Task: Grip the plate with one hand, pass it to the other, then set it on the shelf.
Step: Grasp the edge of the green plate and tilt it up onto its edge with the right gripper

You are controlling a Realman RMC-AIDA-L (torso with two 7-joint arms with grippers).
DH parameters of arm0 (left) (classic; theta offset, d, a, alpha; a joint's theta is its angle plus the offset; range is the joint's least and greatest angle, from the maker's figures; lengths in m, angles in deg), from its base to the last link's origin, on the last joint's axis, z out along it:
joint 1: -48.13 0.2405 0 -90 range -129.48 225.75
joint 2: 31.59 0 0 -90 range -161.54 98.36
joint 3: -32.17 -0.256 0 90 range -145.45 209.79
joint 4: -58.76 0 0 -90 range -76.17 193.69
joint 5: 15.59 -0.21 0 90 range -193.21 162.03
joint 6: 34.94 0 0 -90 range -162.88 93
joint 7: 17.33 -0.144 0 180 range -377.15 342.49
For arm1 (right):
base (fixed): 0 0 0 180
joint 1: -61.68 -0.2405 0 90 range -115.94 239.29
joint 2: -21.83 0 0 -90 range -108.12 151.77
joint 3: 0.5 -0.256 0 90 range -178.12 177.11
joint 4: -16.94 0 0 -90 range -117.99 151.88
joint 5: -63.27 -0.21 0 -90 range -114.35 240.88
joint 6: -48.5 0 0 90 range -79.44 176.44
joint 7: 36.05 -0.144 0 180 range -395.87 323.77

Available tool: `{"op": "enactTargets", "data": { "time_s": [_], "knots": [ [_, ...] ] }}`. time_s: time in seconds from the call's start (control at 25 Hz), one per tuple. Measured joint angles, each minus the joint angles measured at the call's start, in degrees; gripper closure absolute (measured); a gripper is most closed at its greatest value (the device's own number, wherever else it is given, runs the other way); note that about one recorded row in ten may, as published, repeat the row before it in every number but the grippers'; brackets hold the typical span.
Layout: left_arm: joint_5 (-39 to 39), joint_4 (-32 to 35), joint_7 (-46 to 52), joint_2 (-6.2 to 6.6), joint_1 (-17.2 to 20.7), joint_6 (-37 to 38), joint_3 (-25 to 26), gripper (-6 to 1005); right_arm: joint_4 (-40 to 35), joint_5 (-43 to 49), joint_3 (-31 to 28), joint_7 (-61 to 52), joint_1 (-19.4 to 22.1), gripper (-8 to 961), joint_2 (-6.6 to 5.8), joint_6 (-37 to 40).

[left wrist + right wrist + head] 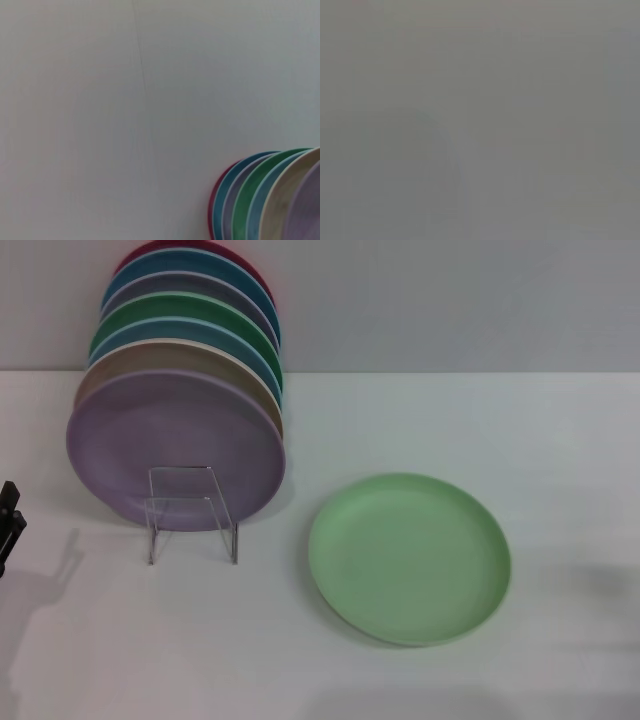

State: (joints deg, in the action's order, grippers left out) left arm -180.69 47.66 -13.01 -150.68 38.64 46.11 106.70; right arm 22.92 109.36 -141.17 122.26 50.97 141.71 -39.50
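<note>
Left end effector shows only as a black sliver at the head view's left edge; it is open. Well off to its right, the mint-green plate lies flat on the white surface. Between them, a clear shelf props upright coloured plates, lilac in front.

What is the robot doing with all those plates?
Nothing is being held right now. The mint plate lies flat on the white table, to the right of the clear rack, which already holds a row of coloured plates standing on edge. Only a bit of the left gripper peeks in at the table's left edge. The right gripper isn't in sight.
</note>
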Motion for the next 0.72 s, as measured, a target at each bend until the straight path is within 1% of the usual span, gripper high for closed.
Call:
{"op": "enactTargets", "data": {
  "time_s": [0.32, 0.44, 0.52, 0.56, 0.6, 0.72],
  "knots": [
    [-0.2, -0.1, 0.4, 0.0, -0.5, 0.0, -0.6, 189, 0.8, 0.0, 1.7, -0.6, -0.6, 124, -0.25, -6.1],
    [-0.1, -0.1, 0.7, 0.0, -0.8, 0.0, -0.6, 191, 3.4, 1.6, 3.3, -4.8, -1.4, 125, -0.53, -5.7],
    [-0.1, -0.2, 0.7, 0.04, -1.0, 0.0, -0.6, 192, 8.4, 3.7, 4.6, -9.3, -1.3, 125, -0.55, -4.0],
    [-0.1, -0.3, 0.6, 0.05, -1.1, 0.0, -0.6, 193, 14.9, 5.7, 5.9, -15.8, -0.4, 125, -0.33, -0.8],
    [-0.1, -0.5, 0.5, 0.06, -1.1, 0.0, -0.6, 193, 14.9, 5.7, 5.9, -15.8, -0.4, 125, -0.33, -0.8],
    [-0.2, -0.8, 0.6, 0.05, -1.5, -0.3, -0.6, 195, 28.8, 9.8, 10.9, -30.7, 1.8, 125, -0.29, 7.8]
  ]
}}
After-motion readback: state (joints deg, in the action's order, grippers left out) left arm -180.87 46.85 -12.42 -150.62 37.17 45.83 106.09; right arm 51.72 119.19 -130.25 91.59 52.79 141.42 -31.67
